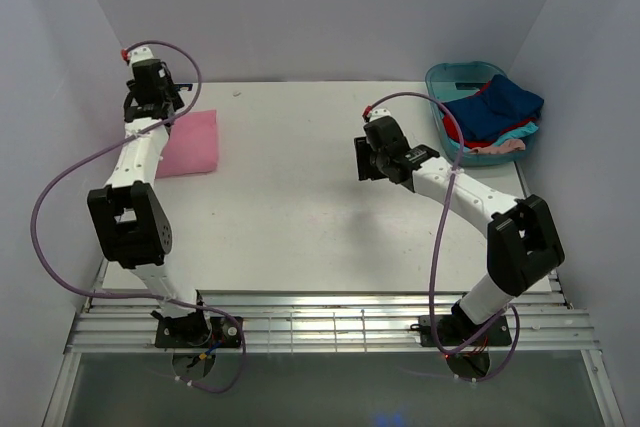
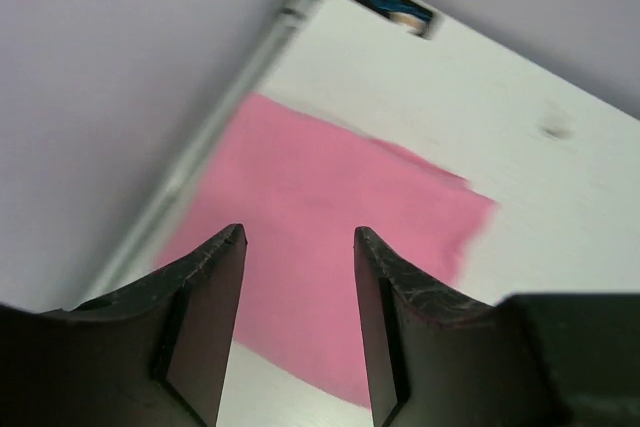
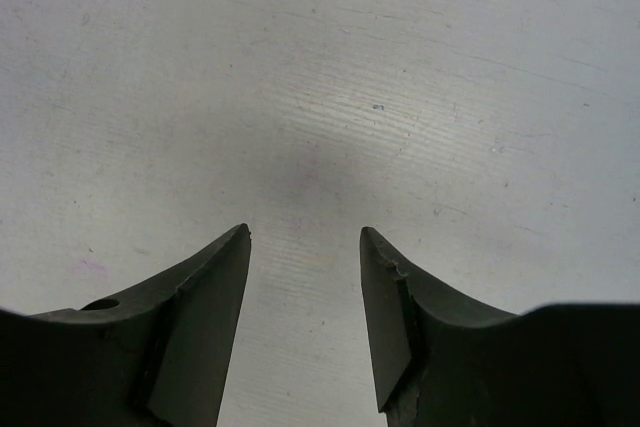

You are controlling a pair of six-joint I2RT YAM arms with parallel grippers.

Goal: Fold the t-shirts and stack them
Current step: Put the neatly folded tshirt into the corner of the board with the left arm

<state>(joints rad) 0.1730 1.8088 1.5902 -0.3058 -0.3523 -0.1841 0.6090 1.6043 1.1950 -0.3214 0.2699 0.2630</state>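
- At the bottom of the top view, both arm bases were bolted to a slatted metal rail [image 1: 330,319]. Purple cables [image 1: 45,237] looped up from them.
- Only the right wrist view showed the right gripper [image 3: 305,234] closely. Its jaws stood apart with nothing between them, over bare desk [image 3: 320,67]. Fine scratches and a soft grey shadow showed on that surface, only the latter of which could be made out from overhead.
- In the top view that gripper sat centre right of the frame, well apart from any cloth.
- The left wrist view showed the left gripper [image 2: 300,237] with its jaws parted and empty, hanging over the pink t-shirt [image 2: 330,197].
- That shirt lay flat as a folded rectangle beside the desk's side edge, at upper left of the overhead frame, where the arm hid part of it.
- Only the top view took in the teal tub [image 1: 447,77], at upper right of the frame near the desk's far corner.
- A dark blue t-shirt [image 1: 505,102] was heaped on top in the tub and spilled over its rim.
- The edges of a red t-shirt [image 1: 456,132], a turquoise t-shirt [image 1: 522,133] and a pale pink t-shirt [image 1: 498,148] showed beneath it.
- The desk was matt white, with a small dark speck [image 1: 237,94] near its far edge.
- Plain pale lilac-grey walls [image 1: 320,7] closed in the scene on three sides.
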